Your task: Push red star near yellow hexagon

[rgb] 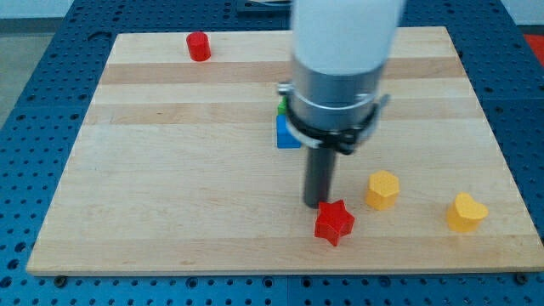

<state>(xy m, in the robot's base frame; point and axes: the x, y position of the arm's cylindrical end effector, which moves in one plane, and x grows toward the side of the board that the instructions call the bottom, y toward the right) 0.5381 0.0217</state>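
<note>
Red star [334,223] — landmark; sits near the wooden board's [170,170] bottom edge, a narrow strip of bare wood below it.
My tip [318,204] — plain rod end, holding nothing; touches or nearly touches the star's upper-left point.
Yellow hexagon [382,189] — right of the star and slightly up, near but apart, open wood between them.
Yellow heart [467,212] — farther right of the star, close to the board's right edge.
Red cylinder [198,46] — far up-left of the star, by the top edge.
Blue block [287,132] — above the star, partly hidden by the arm; shape unclear.
Green block [280,107] — only a sliver shows atop the blue; shape cannot be told.
</note>
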